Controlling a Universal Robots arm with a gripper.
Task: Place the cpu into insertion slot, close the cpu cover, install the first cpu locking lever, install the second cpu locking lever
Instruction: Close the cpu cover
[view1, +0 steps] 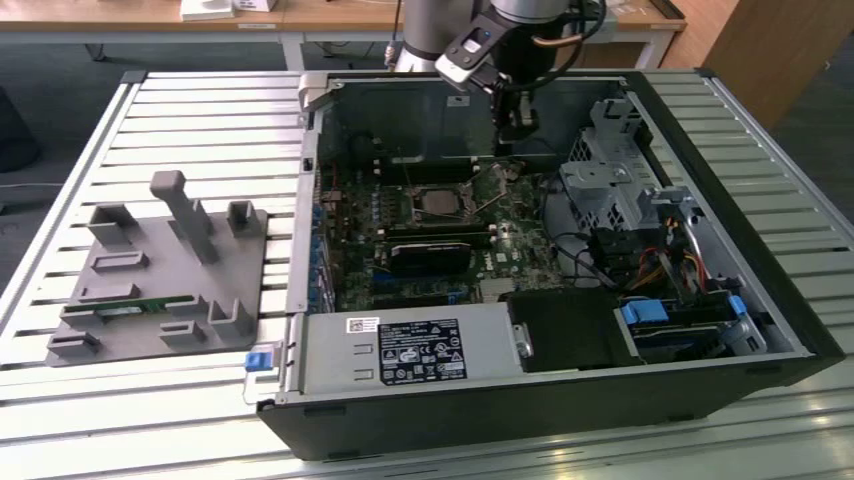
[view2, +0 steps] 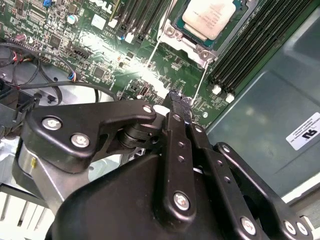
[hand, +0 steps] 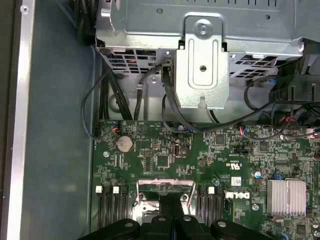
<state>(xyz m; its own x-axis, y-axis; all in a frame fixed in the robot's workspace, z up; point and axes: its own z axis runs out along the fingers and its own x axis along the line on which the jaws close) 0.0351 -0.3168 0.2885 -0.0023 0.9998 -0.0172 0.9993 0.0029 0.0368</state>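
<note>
- In the second wrist view my pincer (view2: 180, 104) is closed, with nothing visible between its tips, near the cpu (view2: 210, 17), which lies seated with the cpu cover (view2: 194, 45) standing open.
- The first wrist view adds a drive cage (hand: 202, 65) and black cables (hand: 170, 107).
- In the exterior view, the insertion slot (view1: 438, 203) sits mid-board in an open computer case (view1: 534, 420) on a slatted desk (view1: 174, 120), with a wooden desk (view1: 334, 15) behind.

The end effector (view1: 517, 133) hangs near the insertion slot (view1: 438, 203).
</note>
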